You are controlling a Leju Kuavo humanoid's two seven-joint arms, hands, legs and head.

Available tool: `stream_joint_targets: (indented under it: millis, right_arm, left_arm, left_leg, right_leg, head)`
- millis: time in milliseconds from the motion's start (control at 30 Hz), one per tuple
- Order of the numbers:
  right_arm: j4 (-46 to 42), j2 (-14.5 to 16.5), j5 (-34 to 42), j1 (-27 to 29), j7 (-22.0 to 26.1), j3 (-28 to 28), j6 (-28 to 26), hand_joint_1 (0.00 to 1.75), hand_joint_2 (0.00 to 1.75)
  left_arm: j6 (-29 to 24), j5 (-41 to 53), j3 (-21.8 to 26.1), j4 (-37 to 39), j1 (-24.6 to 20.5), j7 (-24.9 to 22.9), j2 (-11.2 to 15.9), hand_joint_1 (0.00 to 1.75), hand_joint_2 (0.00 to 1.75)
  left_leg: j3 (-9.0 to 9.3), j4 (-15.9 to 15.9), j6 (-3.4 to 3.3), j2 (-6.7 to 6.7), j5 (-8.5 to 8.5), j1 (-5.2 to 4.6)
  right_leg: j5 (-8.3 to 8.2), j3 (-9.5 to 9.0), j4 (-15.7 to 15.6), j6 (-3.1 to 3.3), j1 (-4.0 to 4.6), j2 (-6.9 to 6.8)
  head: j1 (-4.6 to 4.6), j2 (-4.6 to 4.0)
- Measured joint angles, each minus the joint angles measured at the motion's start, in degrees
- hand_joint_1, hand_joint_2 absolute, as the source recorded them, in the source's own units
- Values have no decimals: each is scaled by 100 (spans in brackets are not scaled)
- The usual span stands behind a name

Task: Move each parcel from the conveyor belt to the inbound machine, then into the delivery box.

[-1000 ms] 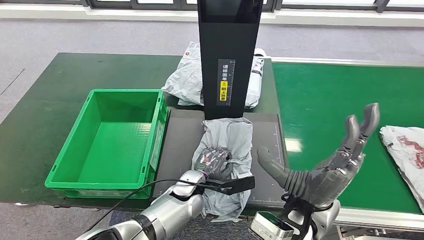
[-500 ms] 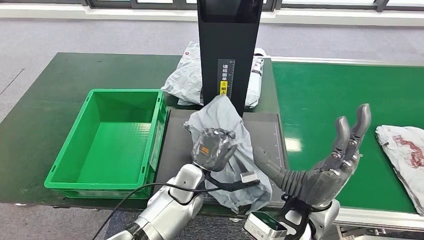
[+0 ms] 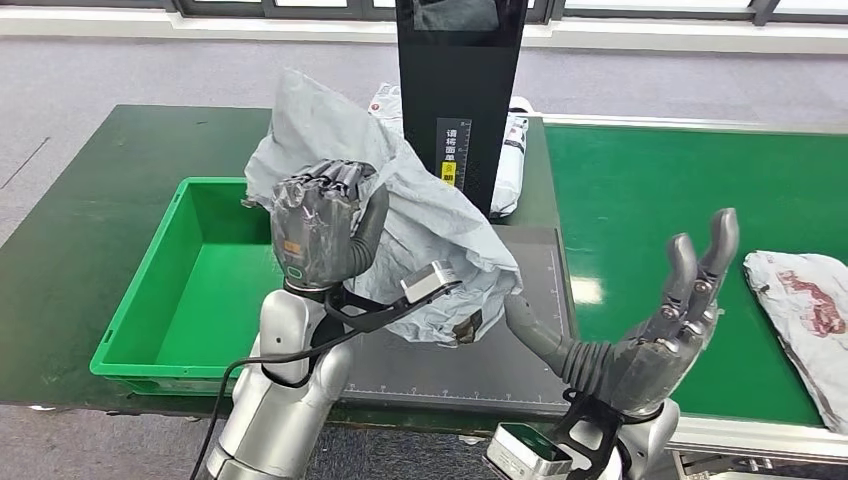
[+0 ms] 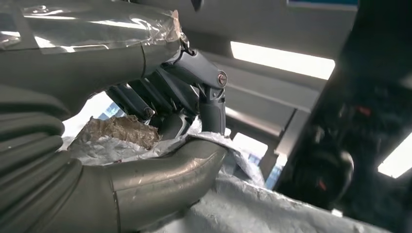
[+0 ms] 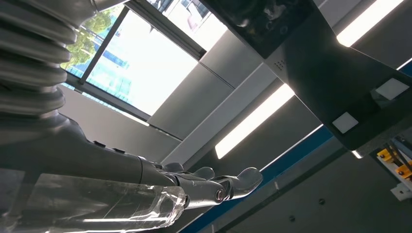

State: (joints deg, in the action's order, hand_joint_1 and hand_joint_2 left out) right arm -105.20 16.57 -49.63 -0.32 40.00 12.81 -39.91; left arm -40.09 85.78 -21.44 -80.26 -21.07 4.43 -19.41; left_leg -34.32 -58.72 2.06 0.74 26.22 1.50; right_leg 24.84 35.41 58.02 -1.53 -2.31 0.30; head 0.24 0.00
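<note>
A crumpled grey plastic mailer parcel (image 4: 145,145) is held in the left robot hand (image 4: 160,126). It is pinched between the thick grey thumb (image 4: 160,179) and the darker fingers (image 4: 194,92), which are curled down onto it. A patch of brownish, wrinkled tape (image 4: 119,130) is seen on the parcel just beside the fingers. More of the grey plastic is spread out past the thumb. Beyond the parcel, a dark, blurred upright body (image 4: 350,136) is seen against bright ceiling light strips (image 4: 282,59).
</note>
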Motion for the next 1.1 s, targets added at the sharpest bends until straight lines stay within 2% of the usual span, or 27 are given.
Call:
stream_joint_targets:
  millis: [167, 300, 400, 600, 700, 733, 833, 867, 1100]
  right_arm:
    - [-19, -1, 19, 4, 1, 0, 0, 0, 175]
    - [-23, -1, 21, 4, 0, 0, 0, 0, 175]
    - [-21, 0, -2, 3, 2, 5, 0, 0, 175]
    - [-19, 0, 78, 1, 4, 16, 0, 0, 175]
    - [1, -1, 138, -5, 4, 31, 0, 0, 175]
    - [13, -1, 158, -8, 4, 40, 0, 0, 175]
    - [79, -1, 196, -22, 4, 54, 1, 0, 175]
    - [113, 0, 197, -27, 3, 55, 2, 0, 175]
    - [353, 6, 208, -59, 1, 57, 2, 0, 175]
  left_arm:
    - [0, -47, 212, -463, 87, 125, 32, 175, 175]
    - [0, -194, 724, -457, 160, 303, 52, 175, 175]
    - [2, -225, 1355, -176, 91, 409, 57, 175, 175]
    - [4, -132, 3032, 741, -308, 832, -11, 175, 175]
    - [4, -72, 3528, 1062, -396, 744, -28, 175, 175]
    - [4, -65, 3650, 1163, -420, 697, -28, 156, 175]
    - [4, -51, 3923, 1417, -461, 613, -28, 25, 175]
    - [4, -48, 3980, 1478, -466, 604, -28, 0, 175]
    - [3, -228, 4098, 1751, -525, 776, -83, 0, 175]
  left_leg:
    - [1, 1, 0, 0, 0, 0]
    - [4, 2, 1, -2, -1, 1]
    - [5, 2, 3, -4, -4, 1]
    - [6, 2, 6, -3, -12, 1]
    - [4, 1, 5, -2, -12, 1]
    - [4, 1, 5, -2, -11, 1]
    - [2, 1, 5, 0, -11, 1]
    - [2, 1, 5, 1, -11, 1]
    - [1, 1, 5, 3, -11, 1]
  right_leg:
    - [0, 0, 0, 0, 1, 0]
    - [0, 1, 0, 0, 1, 2]
    - [-1, 0, 0, 1, 1, 2]
    - [-4, 0, 1, 1, 1, 4]
    - [-4, 0, 1, 1, 1, 4]
    - [-4, 0, 1, 1, 1, 4]
    - [-3, 0, 1, 1, 1, 3]
    - [-3, 0, 1, 1, 1, 2]
    - [-3, -1, 1, 1, 1, -1]
  head:
    - [0, 0]
    - [1, 0]
    - [0, 0]
    - [1, -1]
    - [1, -1]
    - [2, 0]
    - [1, 0]
    - [1, 0]
    - [2, -1]
